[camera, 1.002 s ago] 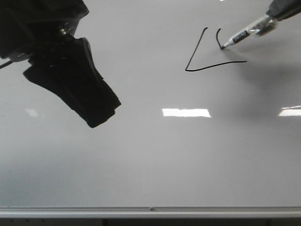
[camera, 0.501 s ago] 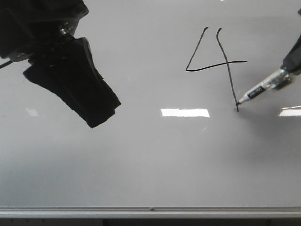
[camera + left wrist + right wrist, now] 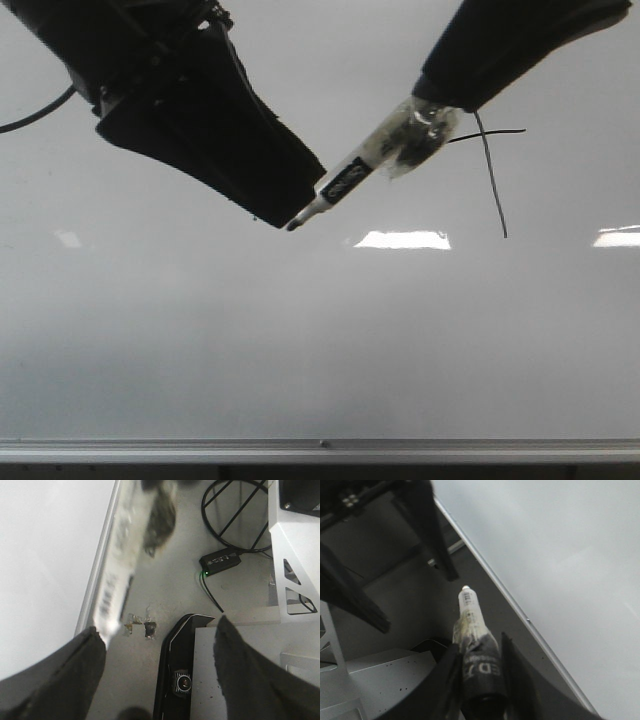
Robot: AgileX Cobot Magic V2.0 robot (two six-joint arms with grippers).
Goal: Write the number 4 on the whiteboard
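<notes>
One figure, the number 4 (image 3: 490,180), sits in the upper right of the whiteboard (image 3: 320,340), though from the front only its long downstroke and the tail of the crossbar show; the rest is hidden behind my right arm. The marker (image 3: 345,185) is off the board, its tip pointing toward the left gripper (image 3: 285,200), tip and finger ends nearly touching in the front view. The right gripper (image 3: 477,672) has its jaws clamped on the marker's black rear end. The left gripper's jaws stand apart, with the marker's white body, blurred, near one finger (image 3: 60,680) in the left wrist view. I judge the writing done and the step in hand to be a handover or capping, which I cannot tell. To do it well, I would keep the barrel level, line the tip up squarely between the spread fingers, advance slowly, and keep the nib clear of the board to avoid stray marks.
</notes>
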